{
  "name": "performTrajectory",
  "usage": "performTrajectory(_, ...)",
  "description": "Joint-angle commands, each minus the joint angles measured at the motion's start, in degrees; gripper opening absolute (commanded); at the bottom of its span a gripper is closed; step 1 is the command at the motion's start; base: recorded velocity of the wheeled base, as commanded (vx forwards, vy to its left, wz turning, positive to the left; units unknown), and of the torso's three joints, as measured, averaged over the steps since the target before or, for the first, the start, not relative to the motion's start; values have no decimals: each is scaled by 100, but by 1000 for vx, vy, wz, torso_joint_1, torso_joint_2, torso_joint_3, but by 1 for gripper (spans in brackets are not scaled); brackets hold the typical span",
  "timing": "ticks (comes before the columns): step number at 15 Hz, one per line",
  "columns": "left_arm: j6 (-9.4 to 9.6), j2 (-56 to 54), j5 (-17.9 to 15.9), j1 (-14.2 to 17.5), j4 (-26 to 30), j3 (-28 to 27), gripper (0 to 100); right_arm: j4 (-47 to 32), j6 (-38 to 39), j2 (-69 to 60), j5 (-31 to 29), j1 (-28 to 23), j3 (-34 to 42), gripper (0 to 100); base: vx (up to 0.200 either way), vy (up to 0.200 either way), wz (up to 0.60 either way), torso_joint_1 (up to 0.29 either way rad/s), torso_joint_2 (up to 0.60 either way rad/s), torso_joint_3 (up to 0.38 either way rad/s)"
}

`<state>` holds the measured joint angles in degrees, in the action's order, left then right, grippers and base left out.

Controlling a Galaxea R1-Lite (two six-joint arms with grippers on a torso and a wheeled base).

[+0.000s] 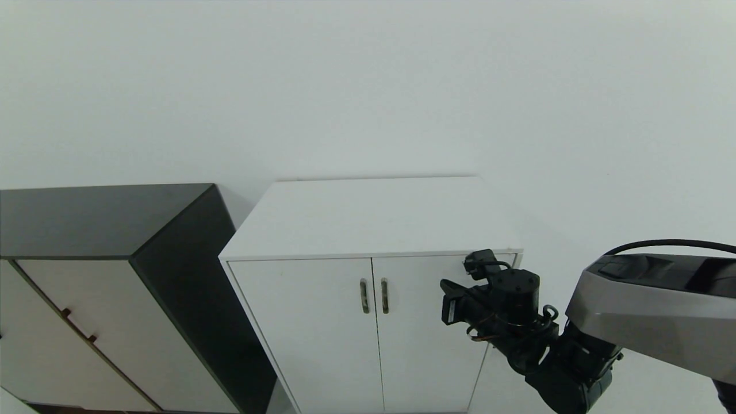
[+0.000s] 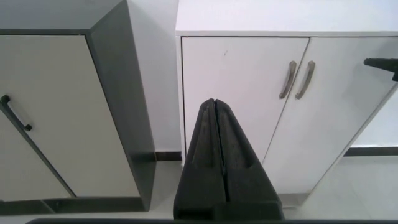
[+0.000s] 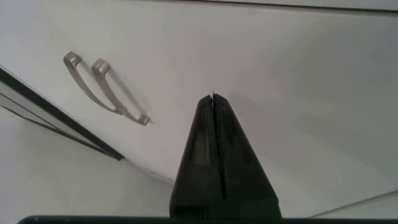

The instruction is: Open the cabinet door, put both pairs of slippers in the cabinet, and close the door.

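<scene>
A dark unit point(image 1: 198, 299) stood against a plain white wall point(image 1: 368, 86), at the left of the head view. Its top point(image 1: 98, 218) and its exposed side panel were black, and nothing rested on the top. Its front point(image 1: 52, 339) was cream-coloured, set inside the black frame and divided by a thin dark seam. A slim black bar handle point(image 1: 77, 326) was fixed to the front, close beside that seam. In the left wrist view the unit stood on a pale floor point(image 2: 367, 186). A dark skirting strip point(image 2: 166, 155) ran along the foot of the wall. No marks or damage were seen on the unit's surfaces.
</scene>
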<state>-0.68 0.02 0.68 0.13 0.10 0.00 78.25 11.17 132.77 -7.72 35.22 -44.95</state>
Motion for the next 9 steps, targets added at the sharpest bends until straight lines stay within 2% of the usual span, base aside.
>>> performTrajectory(1,-2,6,2,13,-1,0,0,15,0,12,-11,3,30,0,0,0,0,0,0,0)
performTrajectory(5,-11,-2,2,4,-1,0,0,41,0,-14,-11,20,170,0,0,0,0,0,0,0)
performTrajectory(9,42,6,-42,4,-1,0,0,50,0,-559,-81,196,759,0,0,0,0,0,0,0)
